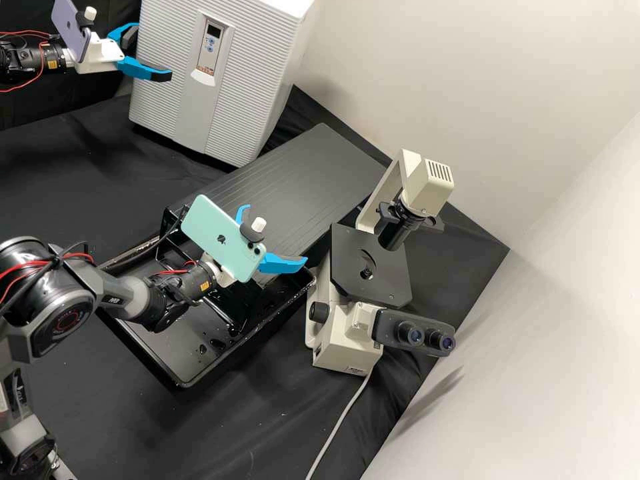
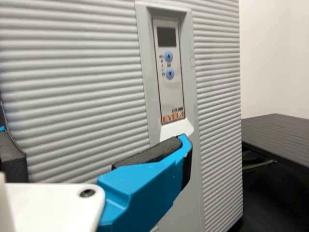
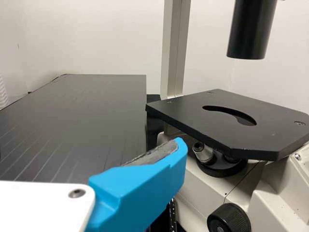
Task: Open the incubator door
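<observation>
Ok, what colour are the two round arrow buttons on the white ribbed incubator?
Light blue; the round buttons show best in the left wrist view.

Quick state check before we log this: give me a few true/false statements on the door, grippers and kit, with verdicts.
1. The incubator door is closed. True.
2. The left gripper is clamped on the door. False: its fingers stand apart in front of it.
3. Two round blue buttons sit below the display on the incubator's front. True.
4. The microscope stands inside the black tray. False: it stands beside the tray.
5. The right gripper is holding the microscope's stage. False: it is open and holds nothing.
6. Each arm carries a phone near its gripper. True.
</observation>
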Tool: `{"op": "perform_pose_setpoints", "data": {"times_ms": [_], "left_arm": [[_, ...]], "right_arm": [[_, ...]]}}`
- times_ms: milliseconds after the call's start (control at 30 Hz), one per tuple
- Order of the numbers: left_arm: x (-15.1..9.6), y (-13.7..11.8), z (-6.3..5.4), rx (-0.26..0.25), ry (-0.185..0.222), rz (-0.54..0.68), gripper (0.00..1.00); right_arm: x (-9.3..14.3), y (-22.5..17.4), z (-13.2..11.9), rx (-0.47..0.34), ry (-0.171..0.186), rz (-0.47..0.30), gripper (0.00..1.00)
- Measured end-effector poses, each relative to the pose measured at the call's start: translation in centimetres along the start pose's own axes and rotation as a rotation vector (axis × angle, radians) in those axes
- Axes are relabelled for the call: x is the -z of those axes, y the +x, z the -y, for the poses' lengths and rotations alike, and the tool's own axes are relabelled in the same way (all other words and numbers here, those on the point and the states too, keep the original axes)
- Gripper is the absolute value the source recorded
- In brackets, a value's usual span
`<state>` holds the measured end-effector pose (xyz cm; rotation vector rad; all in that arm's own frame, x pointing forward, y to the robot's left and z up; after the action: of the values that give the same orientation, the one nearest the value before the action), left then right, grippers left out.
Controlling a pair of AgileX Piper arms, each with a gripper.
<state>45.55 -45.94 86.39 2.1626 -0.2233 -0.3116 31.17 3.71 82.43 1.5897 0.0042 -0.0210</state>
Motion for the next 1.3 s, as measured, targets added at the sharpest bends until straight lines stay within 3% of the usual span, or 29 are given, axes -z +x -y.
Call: {"op": "perform_pose_setpoints", "data": {"times_ms": [433,667,833,1100,1300], "left_arm": [[1.3,-0.1,0.9,0.019,-0.007,-0.028,1.00],[1.3,0.1,0.7,0.014,-0.005,-0.027,1.00],[1.3,0.2,0.6,0.011,-0.019,-0.022,1.00],[1.0,0.9,-1.0,-0.015,-0.065,0.019,1.00],[1.1,1.1,-0.9,-0.010,-0.074,0.029,1.00]], "right_arm": [[0.0,0.0,0.0,0.000,0.000,0.000,1.00],[0.0,0.0,0.0,0.000,0.000,0.000,1.00],[0.0,0.0,0.0,0.000,0.000,0.000,1.00],[0.0,0.0,0.0,0.000,0.000,0.000,1.00],[0.0,0.0,0.0,0.000,0.000,0.000,1.00]]}}
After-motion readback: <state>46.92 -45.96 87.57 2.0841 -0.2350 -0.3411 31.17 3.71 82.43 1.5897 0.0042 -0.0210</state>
